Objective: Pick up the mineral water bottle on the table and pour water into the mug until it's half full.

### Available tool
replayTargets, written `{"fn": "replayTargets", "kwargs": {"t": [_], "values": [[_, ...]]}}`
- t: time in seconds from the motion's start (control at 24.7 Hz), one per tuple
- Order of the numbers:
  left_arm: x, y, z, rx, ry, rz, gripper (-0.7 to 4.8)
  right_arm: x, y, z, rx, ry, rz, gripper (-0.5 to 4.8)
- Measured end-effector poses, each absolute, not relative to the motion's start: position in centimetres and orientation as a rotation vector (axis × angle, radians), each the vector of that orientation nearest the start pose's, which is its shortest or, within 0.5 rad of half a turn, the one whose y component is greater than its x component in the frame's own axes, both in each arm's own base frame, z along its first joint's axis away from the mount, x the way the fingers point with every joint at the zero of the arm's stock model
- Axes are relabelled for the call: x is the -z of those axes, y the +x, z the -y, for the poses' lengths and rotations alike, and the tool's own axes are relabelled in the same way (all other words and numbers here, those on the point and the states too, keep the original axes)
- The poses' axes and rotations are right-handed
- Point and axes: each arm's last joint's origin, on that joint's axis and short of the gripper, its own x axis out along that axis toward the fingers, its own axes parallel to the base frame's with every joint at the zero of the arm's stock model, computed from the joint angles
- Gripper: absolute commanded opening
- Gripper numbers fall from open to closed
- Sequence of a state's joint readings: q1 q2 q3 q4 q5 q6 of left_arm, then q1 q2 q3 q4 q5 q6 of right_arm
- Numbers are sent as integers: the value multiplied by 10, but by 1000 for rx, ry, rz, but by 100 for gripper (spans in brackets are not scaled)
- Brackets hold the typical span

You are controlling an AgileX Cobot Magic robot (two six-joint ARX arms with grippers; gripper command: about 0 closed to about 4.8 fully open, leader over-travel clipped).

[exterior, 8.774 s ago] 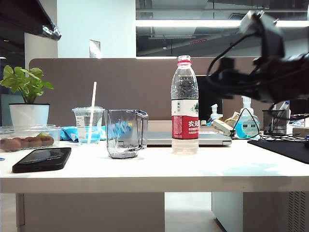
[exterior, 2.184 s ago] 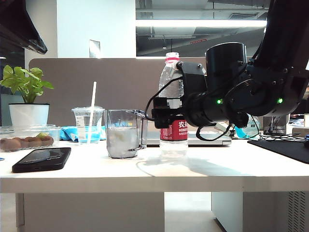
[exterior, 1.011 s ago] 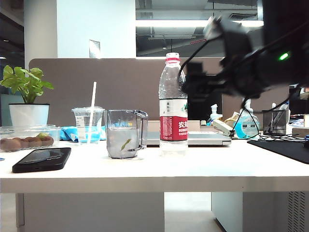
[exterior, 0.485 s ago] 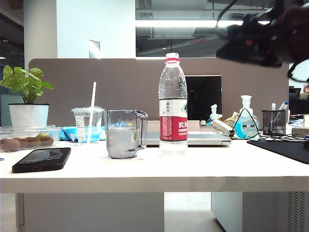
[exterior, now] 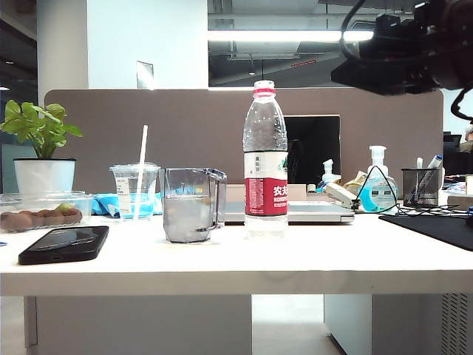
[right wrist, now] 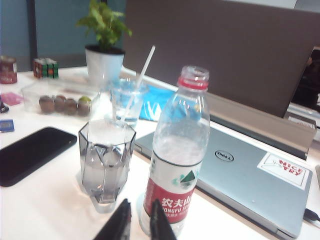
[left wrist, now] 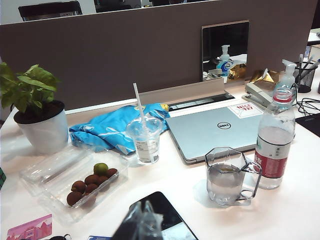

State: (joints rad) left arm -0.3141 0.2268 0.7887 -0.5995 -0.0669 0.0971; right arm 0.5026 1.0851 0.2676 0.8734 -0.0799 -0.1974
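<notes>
**Jaws clear of bottle, water in mug**

Jaws on the right gripper (right wrist: pixel 141 222) are drawn nearly together with only a slim gap btwn the two dark fingertips, gripping nothing. From my right wrist cam they hang above the counter (exterior: pixel 295 259), near the foot of the mineral water bottle (right wrist: pixel 177 160) but not touching it. On the exterior cam the right arm (exterior: pixel 414 52) sits high at upper right, well apart from everything on the counter.

Left gripper (left wrist: pixel 145 225) shows only as a blurred grey shape at the edge of the left wrist cam, over the black phone (exterior: pixel 65 243). Its jaws are closed on nothing. It's well apart from the bottle and mug.

Bottle (exterior: pixel 265 159) stands upright on the counter w/ no cap on, pink-red neck ring showing, red label facing the exterior cam. It's just beside the mug (exterior: pixel 191 205), on the mug's handle side, w/ a small gap btwn them. Mug is upright too, holding clear water to roughly half.

Behind the pair lies a closed silver laptop (left wrist: pixel 215 127). Further left on the exterior cam: a plastic cup w/ straw (exterior: pixel 135 191), blue cloth (left wrist: pixel 110 130), clear tray of fruit (left wrist: pixel 85 182), and a potted plant (exterior: pixel 41 129).
</notes>
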Motion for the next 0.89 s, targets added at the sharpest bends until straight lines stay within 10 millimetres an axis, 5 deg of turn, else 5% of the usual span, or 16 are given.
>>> {"fn": "replayTargets", "kwargs": {"t": [0.2,0.57,0.77,0.89], "values": [[-341,34,9,250,104,-25,-4,-210,173,-91,-496,-241,98,72],[-340,34,9,248,104,-28,-4,-217,136,-17,-170,-206,81,75],[-340,34,9,249,104,-30,-4,-179,111,0,-49,-61,116,75],[-340,34,9,249,105,-32,-4,-178,107,2,-33,-18,104,76]]}}
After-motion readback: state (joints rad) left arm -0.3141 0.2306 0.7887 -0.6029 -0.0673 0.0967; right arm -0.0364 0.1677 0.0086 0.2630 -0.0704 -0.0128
